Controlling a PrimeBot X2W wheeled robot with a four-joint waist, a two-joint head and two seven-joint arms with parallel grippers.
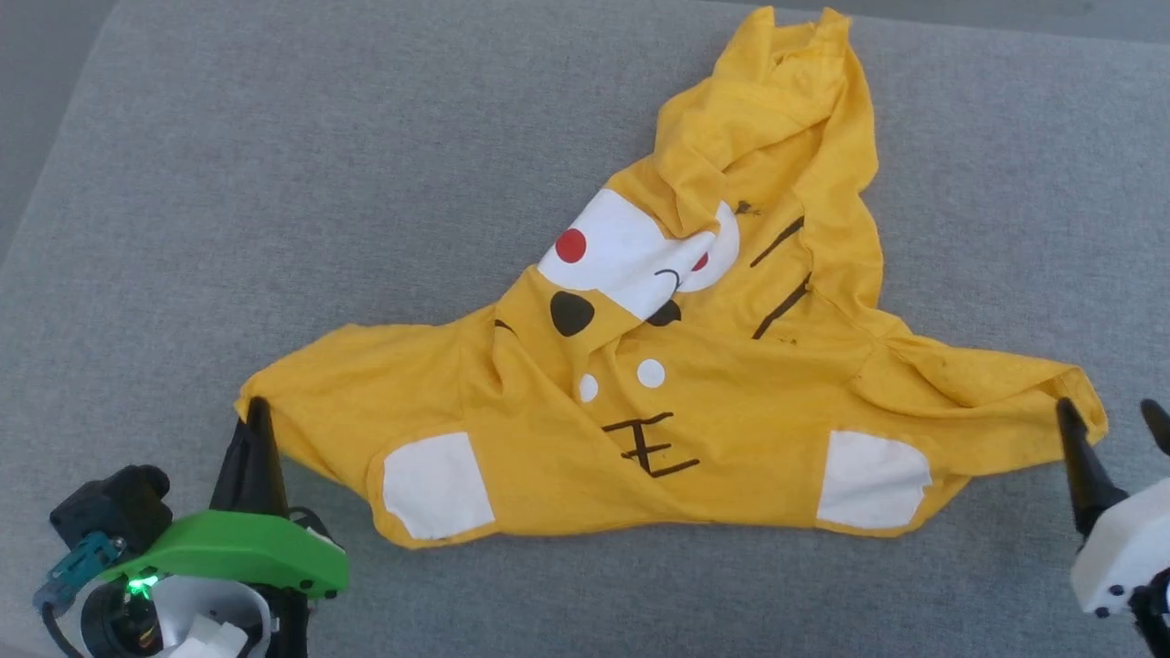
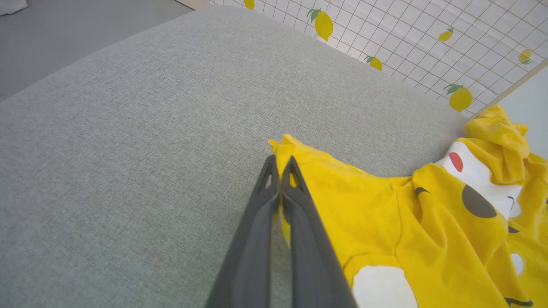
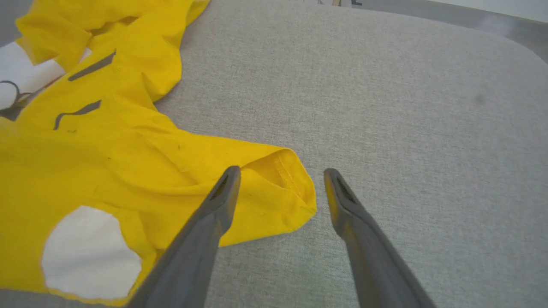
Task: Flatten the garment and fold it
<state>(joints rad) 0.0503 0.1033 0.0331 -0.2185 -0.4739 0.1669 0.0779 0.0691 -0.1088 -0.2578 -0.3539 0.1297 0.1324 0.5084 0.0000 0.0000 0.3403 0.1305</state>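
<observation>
The garment (image 1: 695,393) is a bright yellow T-shirt with a cartoon face print, white patches, red dots and black stripes. It lies face up on the grey cushion, its far half bunched in a heap. My left gripper (image 1: 257,408) is shut on the tip of the garment's left sleeve (image 2: 286,150). At the right sleeve (image 3: 274,192) my right gripper (image 3: 281,173) stands open, jaws astride the cuff's end: one finger (image 3: 222,192) over the cloth, the other beside it over the cushion. The same gripper (image 1: 1111,416) shows at the right edge of the head view.
The grey fabric cushion (image 1: 274,183) spreads wide around the garment, with its rounded edge at the upper left. Beyond its far side hangs a white grid-patterned cloth with lemons (image 2: 428,47).
</observation>
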